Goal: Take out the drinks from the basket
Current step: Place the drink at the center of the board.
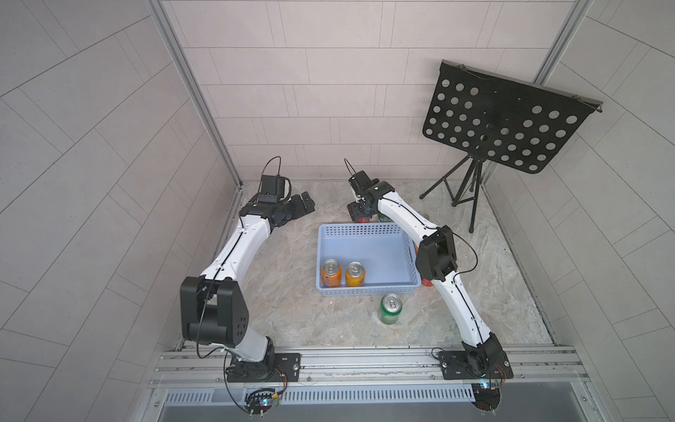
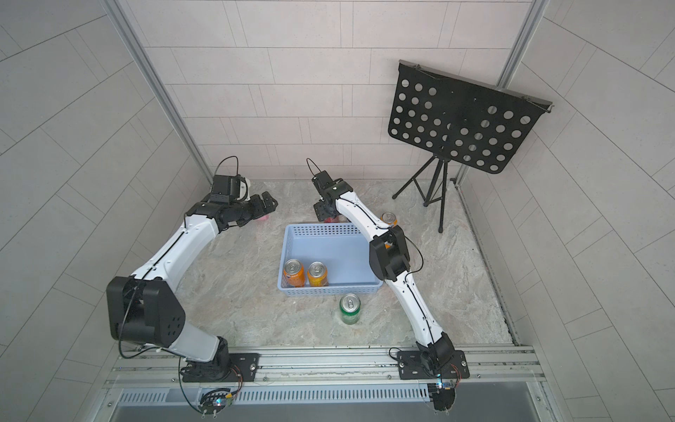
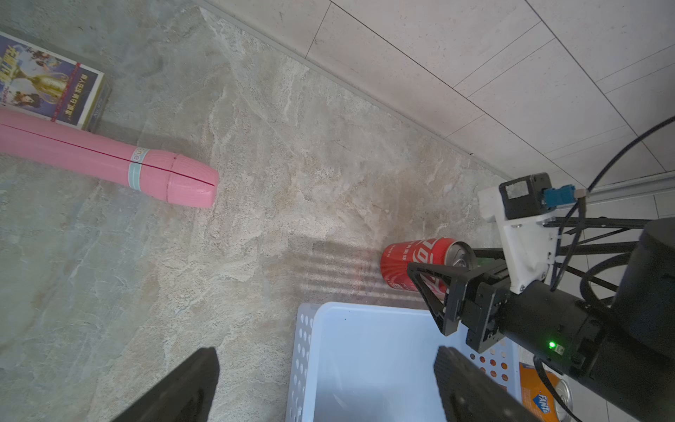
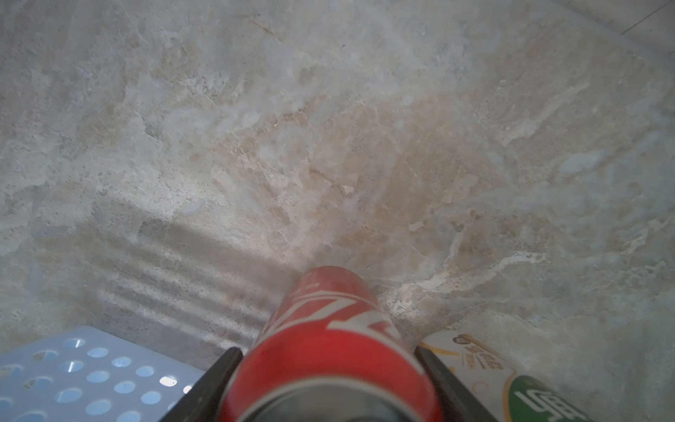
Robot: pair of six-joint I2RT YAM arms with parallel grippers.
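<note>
The pale blue basket (image 1: 365, 229) holds two orange cans (image 1: 331, 272) (image 1: 355, 274) at its near left corner. My right gripper (image 4: 328, 350) is just beyond the basket's far wall, its fingers tight on both sides of a red can (image 4: 328, 329) that stands upright on the table (image 3: 412, 255). A green can (image 4: 540, 402) stands right beside it. Another green can (image 1: 390, 308) stands in front of the basket. An orange can (image 2: 389, 218) shows behind the right arm, and a red one (image 1: 425, 282) peeks out under that arm's elbow. My left gripper (image 3: 328, 369) hangs open and empty near the basket's far left corner.
A pink wand (image 3: 109, 157) and a printed box (image 3: 51, 84) lie at the far left by the wall. A black perforated music stand (image 1: 504, 120) on a tripod fills the far right corner. Walls close in the table on three sides.
</note>
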